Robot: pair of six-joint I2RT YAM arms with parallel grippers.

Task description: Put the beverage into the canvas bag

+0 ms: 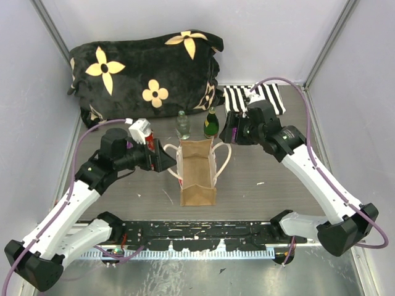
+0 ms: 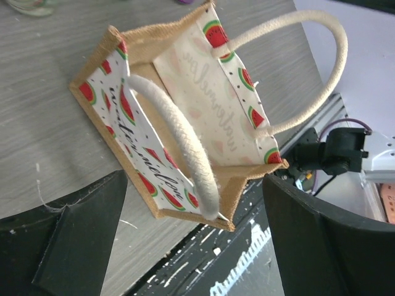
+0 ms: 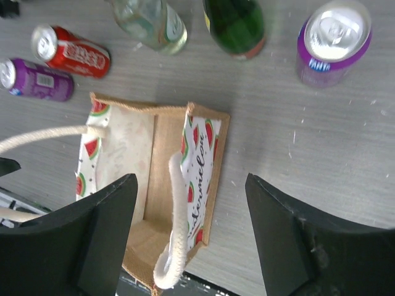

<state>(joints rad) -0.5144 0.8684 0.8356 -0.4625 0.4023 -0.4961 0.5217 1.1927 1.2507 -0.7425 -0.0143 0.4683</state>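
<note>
The tan canvas bag (image 1: 197,176) stands open mid-table, with cream loop handles at its left and right. A clear bottle (image 1: 182,125) and a green bottle (image 1: 212,123) stand just behind it. My left gripper (image 1: 165,161) is open and empty beside the bag's left handle. In the left wrist view the bag (image 2: 142,160) lies ahead between the open jaws (image 2: 197,240). My right gripper (image 1: 228,132) is open and empty above the bag's right rear. The right wrist view shows the bag (image 3: 154,148), the clear bottle (image 3: 151,21), the green bottle (image 3: 237,24) and my gripper (image 3: 200,240).
A purple can (image 3: 333,40) stands upright right of the green bottle. A red can (image 3: 71,52) and another purple can (image 3: 37,80) stand left of the bag. A black flowered pillow (image 1: 145,71) and a striped cloth (image 1: 259,98) lie at the back. A black rail (image 1: 203,235) runs along the front.
</note>
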